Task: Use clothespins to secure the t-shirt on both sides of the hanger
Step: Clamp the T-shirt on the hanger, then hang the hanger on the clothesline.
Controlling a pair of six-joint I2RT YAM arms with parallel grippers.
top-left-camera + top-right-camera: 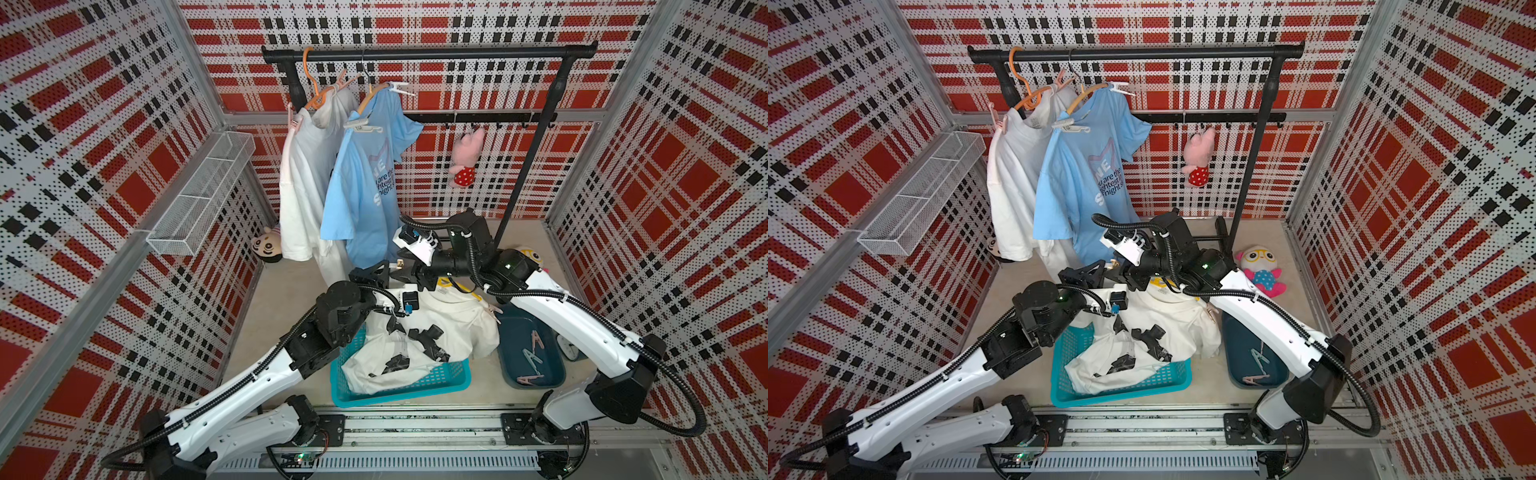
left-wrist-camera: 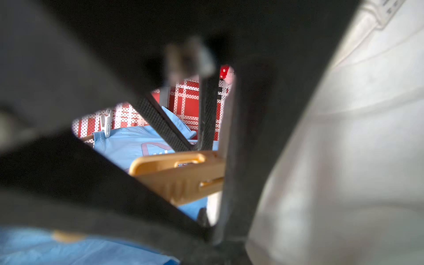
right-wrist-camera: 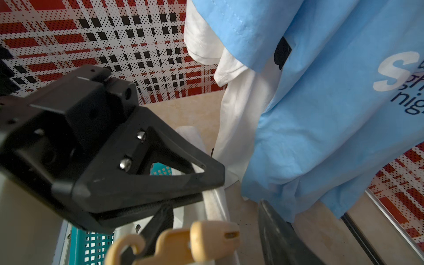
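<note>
Left end effector [image 1: 384,272] clenched, apparently pinching hanger [image 3: 179,243]. Right end effector [image 1: 411,274] released. Clothespins [image 1: 533,356] in tray [image 1: 509,332] lie back toward right arm's base, so right arm nearer.

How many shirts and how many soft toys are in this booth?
Shirts: 3 (white shirt and blue shirt hanging on the rail; black-patched shirt lying over the basket)
Soft toys: 3 (pink pig, panda, toy with yellow glasses)
Total: 6
</note>
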